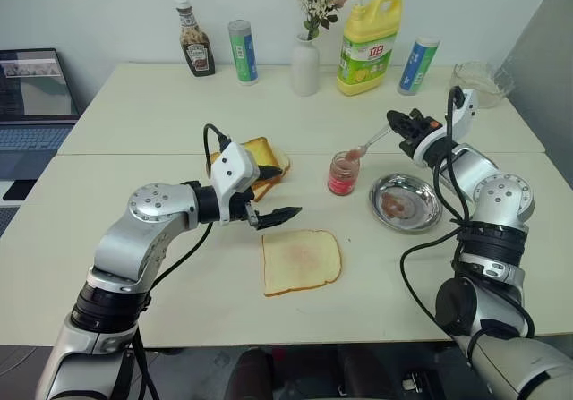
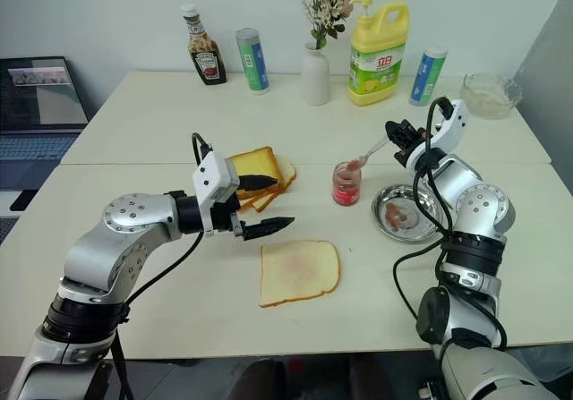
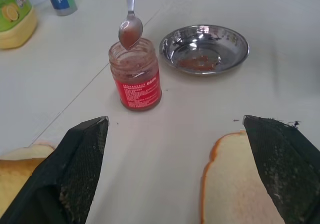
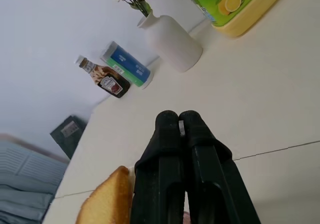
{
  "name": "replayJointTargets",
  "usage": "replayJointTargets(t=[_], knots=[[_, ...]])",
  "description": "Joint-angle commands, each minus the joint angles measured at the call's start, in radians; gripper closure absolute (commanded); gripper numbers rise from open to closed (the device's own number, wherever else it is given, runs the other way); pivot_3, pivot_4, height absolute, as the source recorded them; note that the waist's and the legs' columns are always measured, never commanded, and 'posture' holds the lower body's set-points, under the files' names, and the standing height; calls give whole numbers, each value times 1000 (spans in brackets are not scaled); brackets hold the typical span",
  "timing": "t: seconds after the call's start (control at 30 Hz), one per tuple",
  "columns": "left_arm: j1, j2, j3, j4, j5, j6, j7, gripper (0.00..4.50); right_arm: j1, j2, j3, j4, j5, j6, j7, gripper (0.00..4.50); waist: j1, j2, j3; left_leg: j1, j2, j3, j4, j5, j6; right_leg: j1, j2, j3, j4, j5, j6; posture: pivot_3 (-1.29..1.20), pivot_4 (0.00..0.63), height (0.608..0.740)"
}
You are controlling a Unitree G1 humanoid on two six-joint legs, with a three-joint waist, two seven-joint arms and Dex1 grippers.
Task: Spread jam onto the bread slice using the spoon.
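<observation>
The jam jar (image 1: 343, 174), small clear glass with a red label, stands open on the table between the toast and the dish. My right gripper (image 1: 400, 124) is shut on the handle of the silver spoon (image 1: 367, 146). The spoon's bowl (image 3: 130, 31) hovers just above the jar's mouth (image 3: 136, 74) and carries a blob of pink jam. The pale bread slice (image 1: 302, 260) lies flat nearer the table's front edge, with a faint pink centre. My left gripper (image 1: 279, 194) is open and empty, held above the table between the toast and the bread slice.
Golden toasted slices (image 1: 264, 163) lie behind my left gripper. A steel dish (image 1: 406, 202) with jam smears sits right of the jar. Ketchup bottle (image 1: 194, 49), two tubes, white vase (image 1: 305, 64), yellow jug (image 1: 369, 44) and glass bowl (image 1: 483, 80) line the back. A laptop (image 1: 34, 96) stands far left.
</observation>
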Motion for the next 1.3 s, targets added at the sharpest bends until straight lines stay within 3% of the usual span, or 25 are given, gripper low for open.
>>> replayJointTargets(t=[0.03, 0.57, 0.87, 1.07, 1.17, 1.3], knots=[[-20, -6, 27, -11, -18, -4, 5, 0, -4, 6, -27, -55, 58, 5, -30, 4441, 0, 0, 0, 0, 0, 0, 0, 0, 0, 0, 0, 0, 0, 0, 0, 0, 150, 740], [-4, 5, 43, -2, -32, -20, -24, 0, 13, 16, -11, -175, 268, 88, -81, 4441, 0, 0, 0, 0, 0, 0, 0, 0, 0, 0, 0, 0, 0, 0, 0, 0, 150, 740], [173, 116, 147, -116, -54, -49, -63, 0, 109, 40, 76, -382, 473, 175, -172, 4441, -15, 0, 0, -1, 1, 0, -1, 0, 0, -1, 0, 0, -1, 0, 0, 0, 150, 740], [430, 168, 305, -286, -114, -48, -84, 0, 211, 0, 269, -531, 434, 180, -86, 4441, -20, 0, 0, -1, 2, 0, -4, 0, 0, -1, 0, 0, -5, 0, 0, 0, 150, 740], [546, 179, 329, -314, -104, -80, -103, 0, 263, -52, 407, -576, 296, 126, 25, 4441, -18, 0, 0, -1, 2, 0, -4, 0, 0, -1, 0, 0, -5, 0, 0, 0, 150, 740], [592, 174, 304, -292, -59, -152, -106, 0, 306, -97, 556, -600, 119, 3, 162, 4441, -12, 0, 0, -2, 2, 0, -3, 0, 0, -1, 0, -1, -8, 0, 1, 0, 150, 740]])
